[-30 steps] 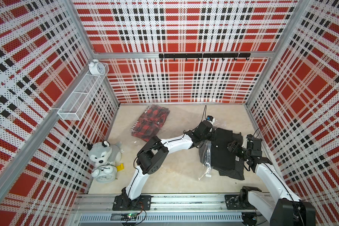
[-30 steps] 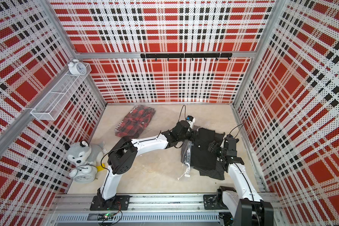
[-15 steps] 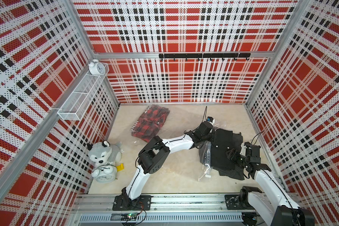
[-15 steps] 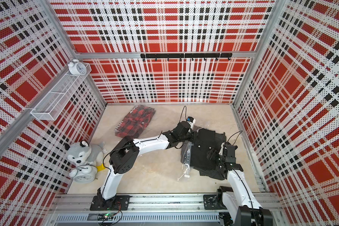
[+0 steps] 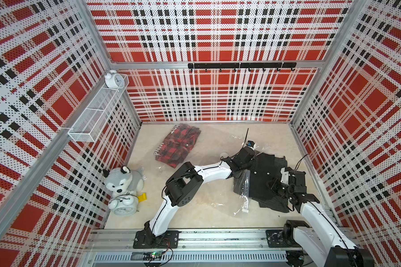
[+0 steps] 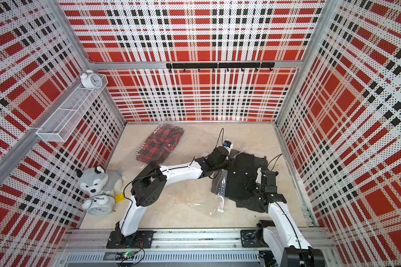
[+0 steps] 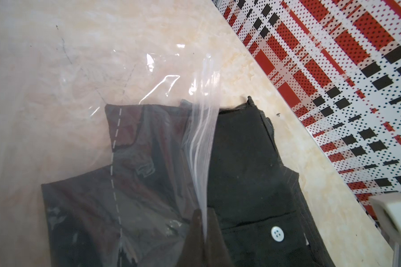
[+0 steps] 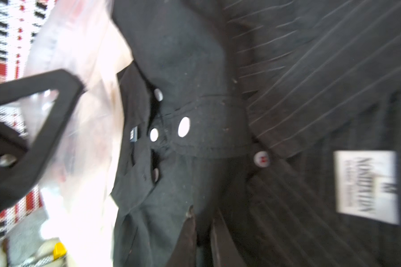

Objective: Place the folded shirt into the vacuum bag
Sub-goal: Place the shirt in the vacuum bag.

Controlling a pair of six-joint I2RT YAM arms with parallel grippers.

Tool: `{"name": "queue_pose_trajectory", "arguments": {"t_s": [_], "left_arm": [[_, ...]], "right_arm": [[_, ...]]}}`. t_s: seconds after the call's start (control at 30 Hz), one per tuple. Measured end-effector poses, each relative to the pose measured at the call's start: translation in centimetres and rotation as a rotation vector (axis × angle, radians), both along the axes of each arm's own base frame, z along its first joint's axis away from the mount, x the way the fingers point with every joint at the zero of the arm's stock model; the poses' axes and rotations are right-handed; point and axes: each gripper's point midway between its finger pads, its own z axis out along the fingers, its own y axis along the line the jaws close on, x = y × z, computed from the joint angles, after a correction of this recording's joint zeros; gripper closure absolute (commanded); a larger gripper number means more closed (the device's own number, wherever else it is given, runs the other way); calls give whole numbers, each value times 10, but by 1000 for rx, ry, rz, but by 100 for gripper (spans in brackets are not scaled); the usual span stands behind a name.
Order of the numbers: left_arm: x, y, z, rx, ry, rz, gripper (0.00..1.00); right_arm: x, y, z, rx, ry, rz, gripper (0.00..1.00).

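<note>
The folded shirt (image 5: pixel 263 178) is black with white buttons and lies at the right of the table, partly under the mouth of the vacuum bag (image 5: pixel 245 185). The clear bag spreads leftward, with its white valve disc (image 5: pixel 223 155) and white slider clip (image 5: pixel 245 210) showing. My left gripper (image 7: pixel 204 222) is shut on the bag's zip edge (image 7: pixel 202 138), holding it up over the shirt (image 7: pixel 245 161). At the shirt's near right side, my right gripper (image 8: pixel 204 222) is shut on a fold of the dark cloth (image 8: pixel 183 57). Both grippers show in both top views, left (image 6: pixel 227 163) and right (image 6: pixel 252 185).
A red plaid folded garment (image 5: pixel 178 148) lies at the back left under clear plastic. A plush husky (image 5: pixel 122 179) and a white alarm clock (image 5: pixel 124 207) sit at the left wall. A wire shelf (image 5: pixel 95 115) hangs above, and the right wall (image 5: pixel 310 161) runs close to the shirt.
My right arm drew back toward the table's front over the shirt, and its jaws went from wide open to shut on the cloth. The left arm stayed holding the bag's edge.
</note>
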Motion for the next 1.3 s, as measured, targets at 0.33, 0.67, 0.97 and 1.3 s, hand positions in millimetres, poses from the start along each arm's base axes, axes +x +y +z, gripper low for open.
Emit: {"name": "queue_pose_trajectory", "arguments": {"t_s": [0.33,0.67,0.97,1.3], "left_arm": [[-4,-3,3,11,-7,4,99],[-6,-5,4,14,-3,5,99],[-5,-3,10,16,-17,19,100],[-3,7,46,-21,-66,56,100]], "right_arm": [[7,33,23,112,-76,80,91],[12,66,11,149,-52,153,91],[13,79,-7,146,-14,161,53],[18,51,23,36,-107,75,41]]}}
